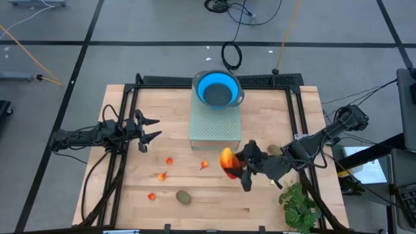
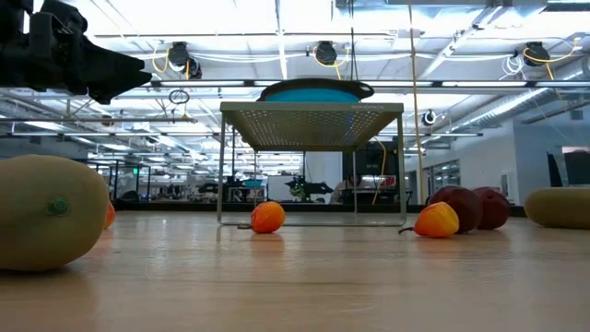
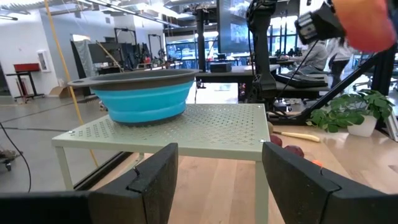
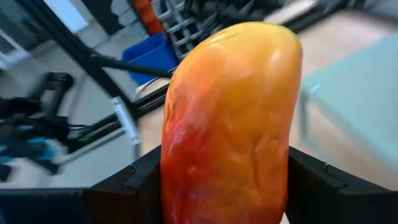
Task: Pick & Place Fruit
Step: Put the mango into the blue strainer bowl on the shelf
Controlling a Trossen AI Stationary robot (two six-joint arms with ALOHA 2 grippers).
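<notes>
Orange-red oblong fruit (image 4: 230, 118), resembling a mango, is clamped between the fingers of the right gripper (image 1: 235, 164) above the wooden table (image 1: 214, 201), just off the corner of the perforated stand (image 1: 214, 127) bearing a blue bowl (image 1: 218, 89). Left gripper (image 1: 151, 129) hovers spread apart beside the stand. Brownish-green oval (image 1: 184, 196) and small orange-red pieces (image 1: 169, 160) lie between the arms.
</notes>
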